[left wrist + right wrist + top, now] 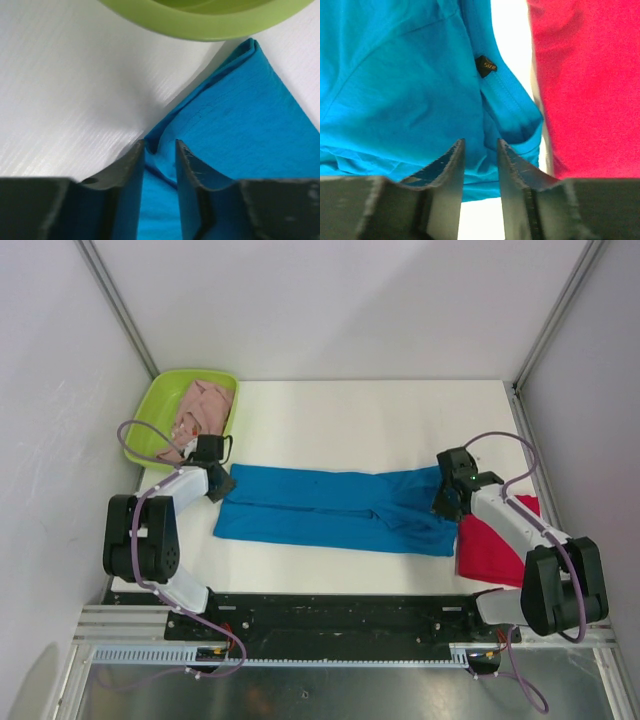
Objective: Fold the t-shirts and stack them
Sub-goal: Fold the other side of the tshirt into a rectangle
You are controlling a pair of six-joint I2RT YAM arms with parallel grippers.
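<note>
The tray [165,415] sits at the desk's [370,420] far-left corner and holds the crumpled pink shirt [207,403]. A cable crosses part of the shirt.

Just near of the tray, the left jaws stand narrowly apart over the blue shirt's [330,508] left end. In the wrist view they are open over a raised fold of its corner.

The blue shirt lies flat across the desk's middle between the two arms, folded lengthwise into a long band. Its left edge is straight and its right end is rumpled. A small dark tag [485,65] shows there.

The right jaws sit over that end, also narrowly apart, with blue cloth in the gap. I cannot tell whether they grip it.

The red shirt [488,552] lies at the near right, just beside the blue one. The right arm hides its outer side, so its shape is unclear.
</note>
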